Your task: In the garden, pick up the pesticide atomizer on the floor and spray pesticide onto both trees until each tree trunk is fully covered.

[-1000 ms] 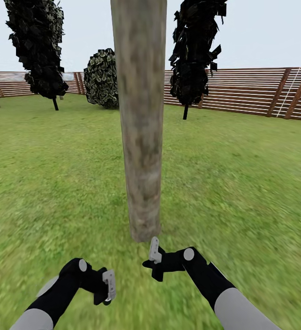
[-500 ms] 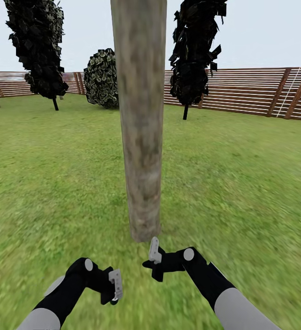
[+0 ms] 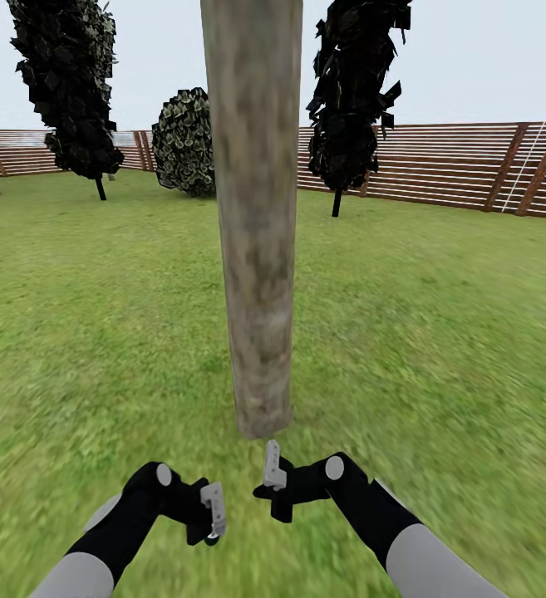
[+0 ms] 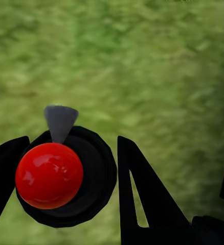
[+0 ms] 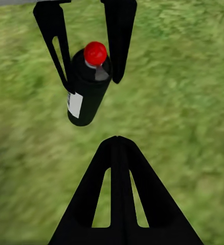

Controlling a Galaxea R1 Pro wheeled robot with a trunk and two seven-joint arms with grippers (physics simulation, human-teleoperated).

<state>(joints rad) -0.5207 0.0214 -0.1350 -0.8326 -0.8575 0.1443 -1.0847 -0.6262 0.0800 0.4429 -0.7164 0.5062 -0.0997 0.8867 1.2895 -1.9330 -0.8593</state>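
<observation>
The blurry green grass lawn [image 3: 439, 349] surrounds a thick, mottled grey-brown tree trunk [image 3: 256, 249] that stands close ahead, probably within spraying range. The left gripper [image 3: 210, 517] clamps the black, red-capped pesticide atomizer [image 5: 89, 94] above the grass. The right gripper [image 3: 271, 473] waits beside it, empty, its fingers pressed together.
</observation>
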